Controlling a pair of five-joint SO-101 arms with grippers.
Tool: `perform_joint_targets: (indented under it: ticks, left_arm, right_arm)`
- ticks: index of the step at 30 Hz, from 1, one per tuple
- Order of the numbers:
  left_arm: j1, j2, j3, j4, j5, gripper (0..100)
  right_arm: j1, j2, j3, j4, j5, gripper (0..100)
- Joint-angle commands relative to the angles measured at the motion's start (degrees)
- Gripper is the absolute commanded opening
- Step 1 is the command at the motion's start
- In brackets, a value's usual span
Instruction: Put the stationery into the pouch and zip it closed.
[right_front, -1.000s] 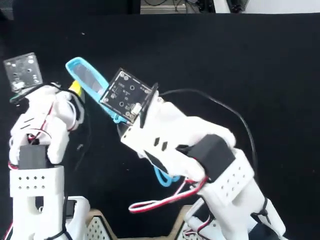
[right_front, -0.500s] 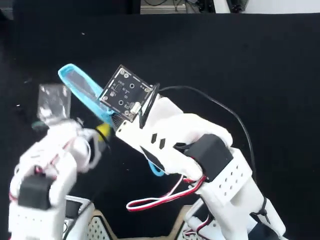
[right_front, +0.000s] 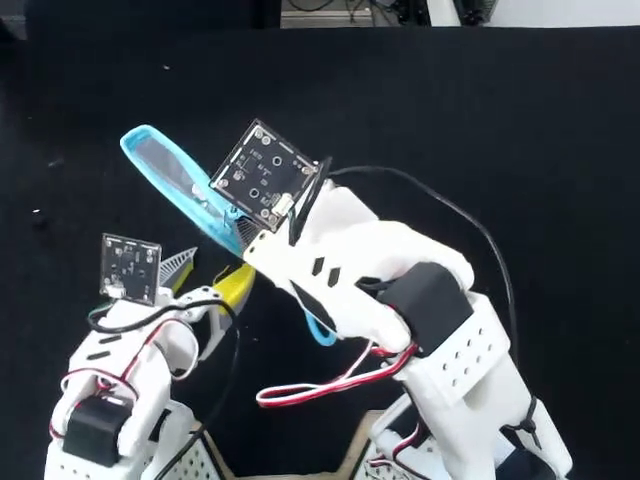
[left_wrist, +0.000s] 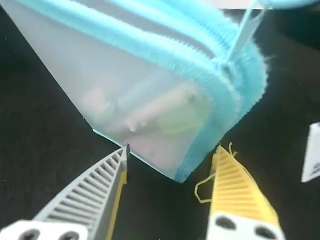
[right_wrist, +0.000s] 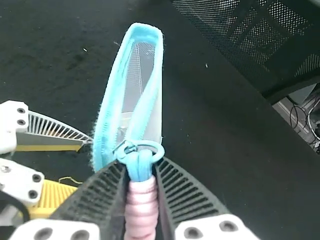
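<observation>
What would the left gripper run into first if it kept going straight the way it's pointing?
Probably the pouch: its nearest corner sits just ahead of the left gripper, between the open jaws. The exact gap is unclear.

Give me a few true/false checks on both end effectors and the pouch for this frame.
1. The right end effector is shut on the pouch at its zip end. True.
2. The left end effector is shut on the pouch. False: it is open, with one finger on each side of the pouch's corner.
3. The pouch is empty. False: blurred items show through its translucent wall.
4. The zip is open and the pouch mouth gapes. True.
</observation>
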Motion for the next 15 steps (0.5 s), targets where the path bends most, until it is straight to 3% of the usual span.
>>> perform_joint_targets:
  ticks: [1,6,15]
  left_arm:
    - [-3.12,0.88,-1.54,-0.88,-0.7,27]
    - [-10.51,-0.09,-5.05,2.99,-0.97,27]
    - [-15.6,0.09,-7.78,4.48,-6.24,27]
  right_arm:
    - [1.32,-1.54,-0.48,0.0,0.53,1.0]
    - [1.32,-1.54,-0.48,-0.18,0.53,1.0]
    - [1.05,-1.54,3.74,-5.19,0.18,1.0]
